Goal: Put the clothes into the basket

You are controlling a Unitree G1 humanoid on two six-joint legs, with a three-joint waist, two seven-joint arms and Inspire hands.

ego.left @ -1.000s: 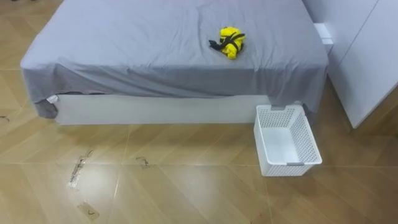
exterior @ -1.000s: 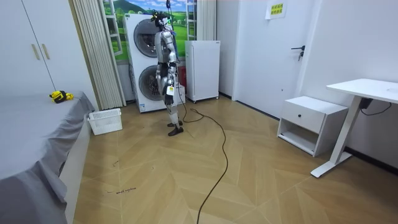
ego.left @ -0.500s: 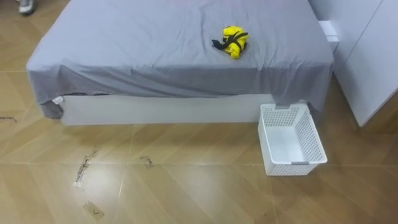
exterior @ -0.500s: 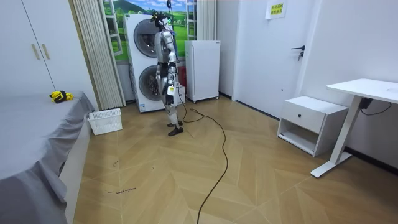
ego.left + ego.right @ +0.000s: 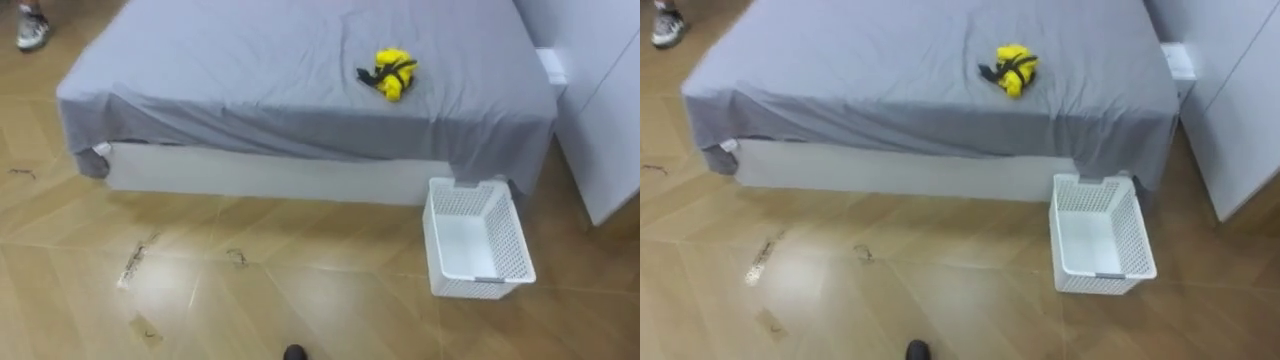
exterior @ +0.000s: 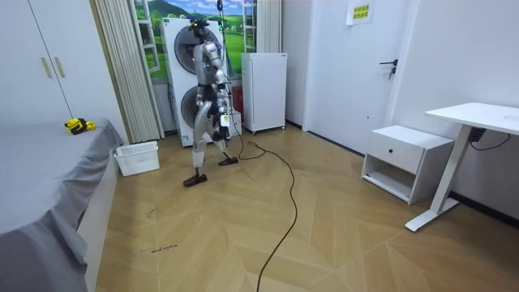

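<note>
**A:** Lying bunched on the grey bed (image 5: 250, 60), close to its near edge and toward the robot's right, is the yellow-and-black garment (image 5: 388, 73). Neither hand has it.

**B:** And the basket?

**A:** The white mesh laundry basket (image 5: 478, 240) stands empty, mouth up, on the wooden floor (image 5: 300, 300), just beside the bed's right corner. Garment and basket are near each other but apart.

**B:** What are the hands doing?

**A:** In the room view the left hand (image 6: 221, 122) and right hand (image 6: 199, 123) hang by the hips. I cannot tell whether the fingers are spread or curled. The robot is mid-step on open floor, facing the bed, with the stacked washing machines (image 6: 177, 57) behind it, well apart from the garment.

**B:** So the step is the approach.

**A:** I judge so. It should head for the stretch of bed edge between garment and basket and stop short of the frame. One reach then takes the bundle, and a short swing right drops it in. Feet should stay clear of the basket, and the fingers should close round the whole bunch, since the black straps may trail.
</note>
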